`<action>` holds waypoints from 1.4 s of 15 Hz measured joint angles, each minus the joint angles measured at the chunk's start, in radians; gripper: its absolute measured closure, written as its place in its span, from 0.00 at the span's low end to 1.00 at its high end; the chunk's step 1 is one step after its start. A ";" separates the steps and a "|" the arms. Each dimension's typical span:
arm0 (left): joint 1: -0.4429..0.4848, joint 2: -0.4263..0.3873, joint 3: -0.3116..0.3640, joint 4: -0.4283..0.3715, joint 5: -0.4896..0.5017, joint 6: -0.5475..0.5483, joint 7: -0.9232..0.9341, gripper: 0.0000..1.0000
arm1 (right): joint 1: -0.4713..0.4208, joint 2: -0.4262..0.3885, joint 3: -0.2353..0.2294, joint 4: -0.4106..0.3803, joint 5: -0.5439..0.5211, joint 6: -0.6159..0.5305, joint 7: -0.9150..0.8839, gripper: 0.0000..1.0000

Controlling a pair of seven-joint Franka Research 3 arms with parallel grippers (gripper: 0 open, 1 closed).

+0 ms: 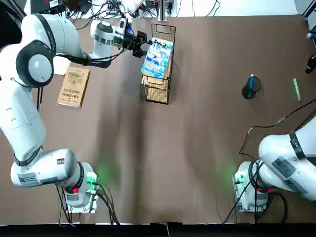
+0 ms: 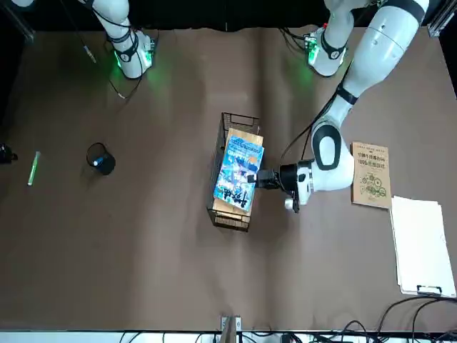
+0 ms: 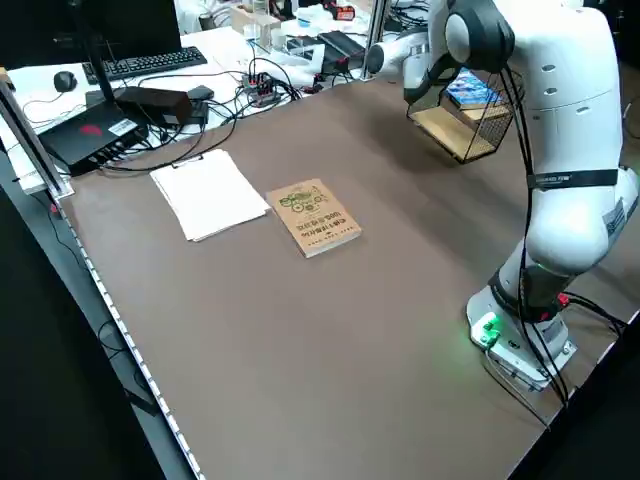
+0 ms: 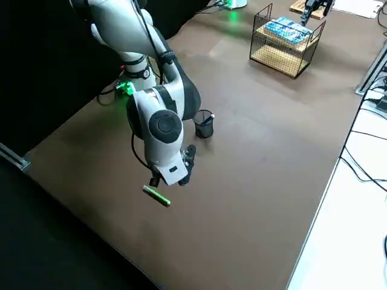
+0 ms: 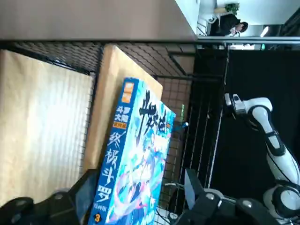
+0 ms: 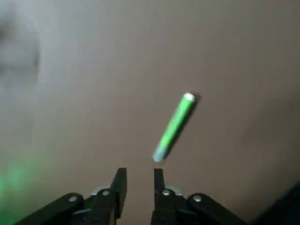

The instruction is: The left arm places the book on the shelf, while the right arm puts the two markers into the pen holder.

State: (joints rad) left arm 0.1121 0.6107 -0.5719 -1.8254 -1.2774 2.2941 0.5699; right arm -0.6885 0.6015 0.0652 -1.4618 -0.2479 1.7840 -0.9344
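Our left gripper (image 5: 140, 187) stands open astride the paperback (image 1: 157, 58) on the wire-mesh shelf (image 4: 277, 59); if it brushes the cover while backing off, we could drag the book askew. Our right gripper (image 6: 140, 172), fingers apart, is above the table near the green marker (image 6: 174, 127); closing off-centre might roll it away. The paperback's illustrated cover is blue and white; the blue marker (image 1: 251, 81) stands in the black pen holder (image 1: 246, 92).

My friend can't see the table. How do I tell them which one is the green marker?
On the brown table, find the small black cup. The green marker lies near it, a thin stick flat on the tabletop, while the blue marker stands in the cup.
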 joint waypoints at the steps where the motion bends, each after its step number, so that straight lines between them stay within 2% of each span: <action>1: 0.000 -0.001 0.013 0.000 0.012 0.005 0.000 0.12 | 0.000 0.001 -0.001 0.000 -0.013 0.020 0.009 0.69; 2: 0.005 -0.001 0.026 0.000 0.029 0.006 0.000 0.04 | 0.000 0.003 -0.002 0.000 -0.019 0.049 0.018 0.69; 3: 0.012 -0.001 0.033 0.000 0.048 0.006 -0.004 0.01 | 0.000 0.006 -0.004 0.000 -0.022 0.077 0.029 0.69; 7: 0.025 -0.006 0.038 0.002 0.171 0.007 -0.117 0.01 | -0.019 0.047 -0.015 -0.002 -0.025 0.184 0.047 0.69; 9: 0.032 -0.020 0.043 0.009 0.295 0.012 -0.205 0.01 | -0.033 0.066 -0.016 -0.002 -0.025 0.208 0.047 0.68; 11: 0.070 -0.049 0.046 0.015 0.473 -0.001 -0.327 0.00 | -0.035 0.074 -0.015 -0.002 -0.025 0.211 0.048 0.68; 12: 0.134 -0.087 0.047 0.034 0.662 -0.107 -0.438 0.00 | -0.035 0.077 -0.014 -0.002 -0.025 0.211 0.069 0.68; 15: 0.222 -0.135 0.049 0.114 0.870 -0.327 -0.553 0.00 | -0.034 0.080 -0.014 -0.002 -0.025 0.211 0.139 0.66; 17: 0.243 -0.154 0.050 0.187 1.013 -0.435 -0.613 0.00 | -0.034 0.087 -0.013 -0.002 -0.025 0.229 0.192 0.63; 19: 0.243 -0.178 0.050 0.243 1.158 -0.515 -0.677 0.00 | -0.036 0.109 -0.015 -0.003 -0.025 0.270 0.232 0.61; 21: 0.236 -0.216 0.049 0.265 1.281 -0.550 -0.730 0.00 | -0.041 0.138 -0.017 -0.004 -0.025 0.300 0.255 0.60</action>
State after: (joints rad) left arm 0.3481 0.3950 -0.5234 -1.5606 0.0039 1.7441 -0.1602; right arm -0.7292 0.7398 0.0479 -1.4653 -0.2733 2.0841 -0.6790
